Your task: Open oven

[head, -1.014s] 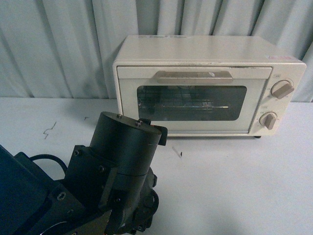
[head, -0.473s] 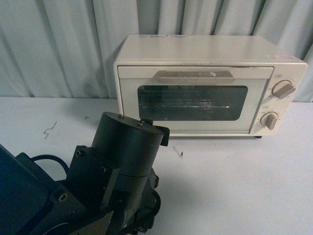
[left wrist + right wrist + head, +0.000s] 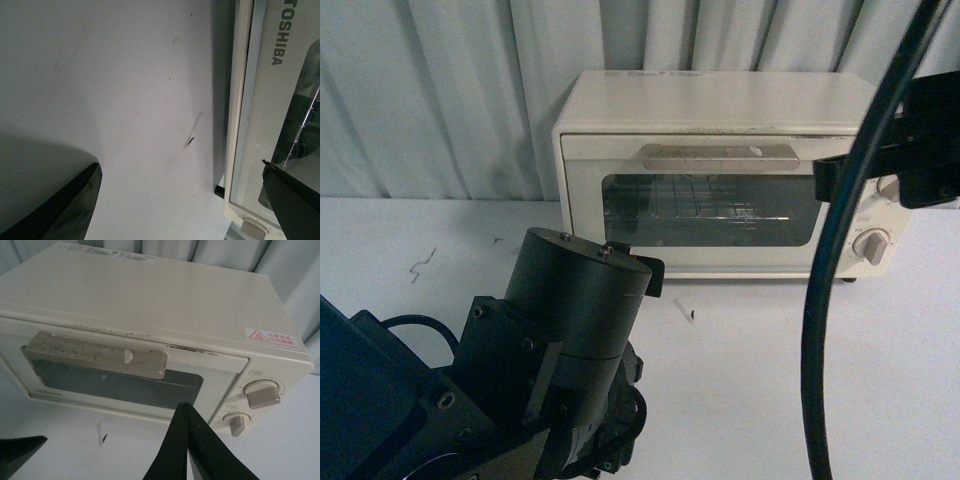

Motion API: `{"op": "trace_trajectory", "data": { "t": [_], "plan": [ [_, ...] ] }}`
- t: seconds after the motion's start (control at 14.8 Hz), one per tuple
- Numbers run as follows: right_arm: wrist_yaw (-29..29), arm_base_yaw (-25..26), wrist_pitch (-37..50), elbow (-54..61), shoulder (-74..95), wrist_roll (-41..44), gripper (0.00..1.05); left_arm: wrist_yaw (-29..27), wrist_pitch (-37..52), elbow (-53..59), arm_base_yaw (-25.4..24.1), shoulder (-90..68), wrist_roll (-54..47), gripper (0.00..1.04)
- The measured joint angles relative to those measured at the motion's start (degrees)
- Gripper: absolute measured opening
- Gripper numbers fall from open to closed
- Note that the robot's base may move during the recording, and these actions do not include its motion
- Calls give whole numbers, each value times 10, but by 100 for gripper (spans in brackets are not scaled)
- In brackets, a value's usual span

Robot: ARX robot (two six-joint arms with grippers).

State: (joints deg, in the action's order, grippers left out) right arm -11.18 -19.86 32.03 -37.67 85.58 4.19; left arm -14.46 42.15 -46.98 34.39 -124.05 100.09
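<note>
The cream-white oven [image 3: 720, 110] stands at the back of the table with its glass door shut. Its flat bar handle [image 3: 718, 156] runs along the top of the door. My right arm [image 3: 925, 135] hangs in front of the oven's right side and hides the upper knob; the lower knob [image 3: 871, 245] shows. In the right wrist view my right gripper [image 3: 184, 410] is shut on nothing, apart from the oven and below the handle [image 3: 95, 357], left of both knobs [image 3: 262, 393]. My left gripper [image 3: 182, 200] is open above the table, beside the door's lower edge [image 3: 240, 125].
My left arm [image 3: 560, 340] fills the lower left of the front view. A black cable [image 3: 820, 300] hangs down at the right. A pale curtain [image 3: 440, 90] closes off the back. The white table [image 3: 740, 400] bears small dark marks [image 3: 690, 316].
My right arm and its cable have come into the front view from the right, now covering the oven's upper knob. The left arm has barely moved. The door stays shut.
</note>
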Motion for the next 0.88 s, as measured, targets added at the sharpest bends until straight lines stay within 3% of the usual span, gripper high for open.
{"op": "trace_trajectory", "data": {
  "t": [0.88],
  "plan": [
    [3, -15, 32, -166, 203, 13, 2, 0, 0, 0, 0, 0, 0, 98]
  ]
}}
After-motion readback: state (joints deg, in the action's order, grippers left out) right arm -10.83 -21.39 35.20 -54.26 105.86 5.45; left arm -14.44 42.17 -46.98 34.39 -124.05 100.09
